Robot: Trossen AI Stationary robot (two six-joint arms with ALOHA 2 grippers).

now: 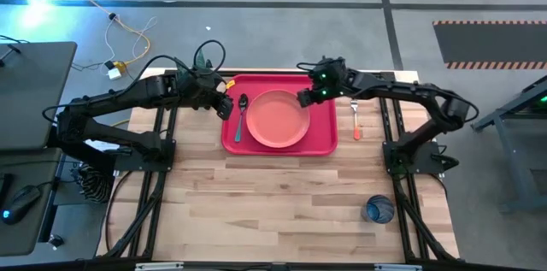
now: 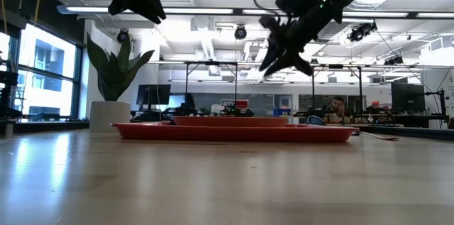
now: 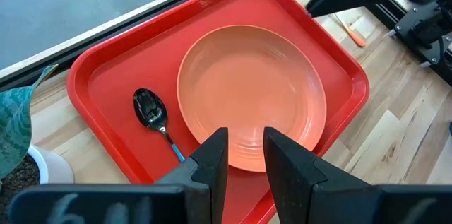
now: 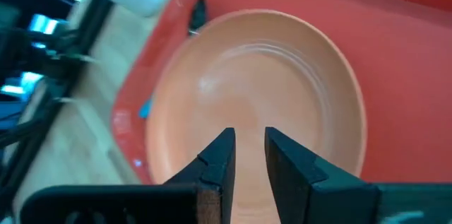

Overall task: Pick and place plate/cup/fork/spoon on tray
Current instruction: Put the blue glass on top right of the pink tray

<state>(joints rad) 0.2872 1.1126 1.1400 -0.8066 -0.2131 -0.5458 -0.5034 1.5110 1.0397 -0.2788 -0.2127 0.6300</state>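
You see the plate [image 1: 278, 118] and spoon [image 1: 241, 114] lying on the tray [image 1: 325, 138] — fork [image 1: 355, 117] and cup [image 1: 379, 209] sit on the table [image 1: 273, 203]. Both the left pincer [image 1: 225, 105] and right pincer [image 1: 304, 98] hover released, gripping nothing.

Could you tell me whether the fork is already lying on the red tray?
No, the fork lies on the bare wood to the right of the tray, which holds only the plate and the spoon.

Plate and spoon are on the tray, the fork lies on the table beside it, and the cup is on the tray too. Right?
Not quite. In the high view the cup stands on the bare table, far from the tray. The plate and spoon are on the tray; the fork lies beside it.
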